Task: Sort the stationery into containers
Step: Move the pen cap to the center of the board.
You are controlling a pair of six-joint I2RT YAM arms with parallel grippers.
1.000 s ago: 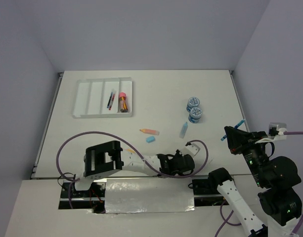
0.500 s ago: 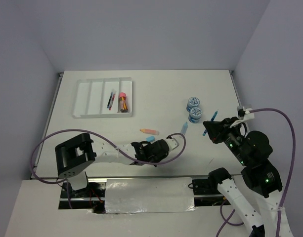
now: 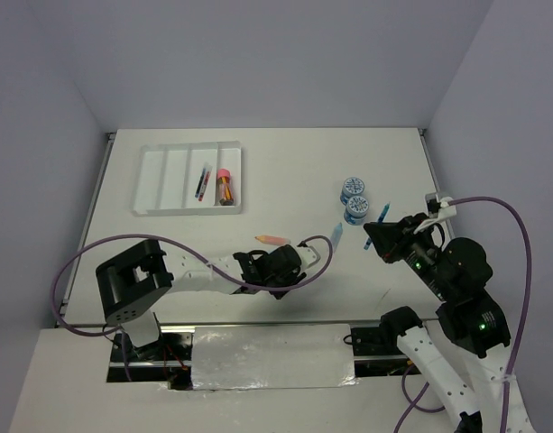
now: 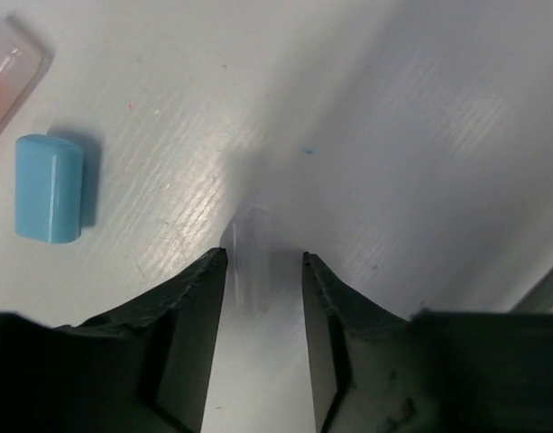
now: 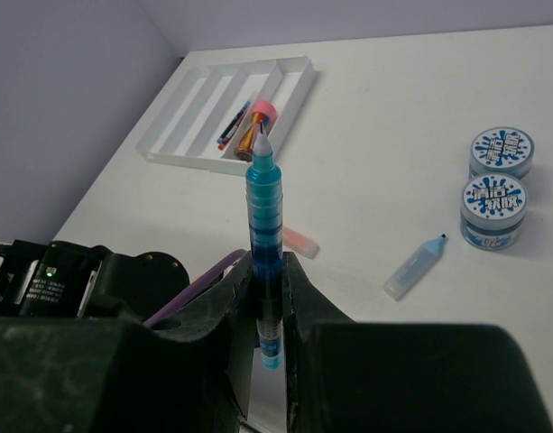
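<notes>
Swung leftward toward the tray (image 3: 159,176) since the earlier view, the left gripper (image 4: 262,262) holds its jaws part-open and empty, with the light-blue eraser (image 4: 49,188) just beside them. The eraser is probably light, rubbery and non-slip; grasp it across its narrow sides. The table (image 3: 285,162) around it is open except for the orange tube (image 4: 10,77) nearby. The right gripper (image 5: 262,289) clamps the blue pen (image 5: 262,216), slim and rigid.

Tray (image 3: 150,185) holds pens (image 3: 203,182) and pink-capped piece (image 3: 224,183) in its two rightmost compartments; tubs (image 3: 352,188), tubes (image 3: 335,236), eraser (image 3: 274,239) lie loose; blue pen (image 5: 262,225) gripped upright.

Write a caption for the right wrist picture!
Right claw grips a blue pen; white tray and two tubs beyond.
</notes>
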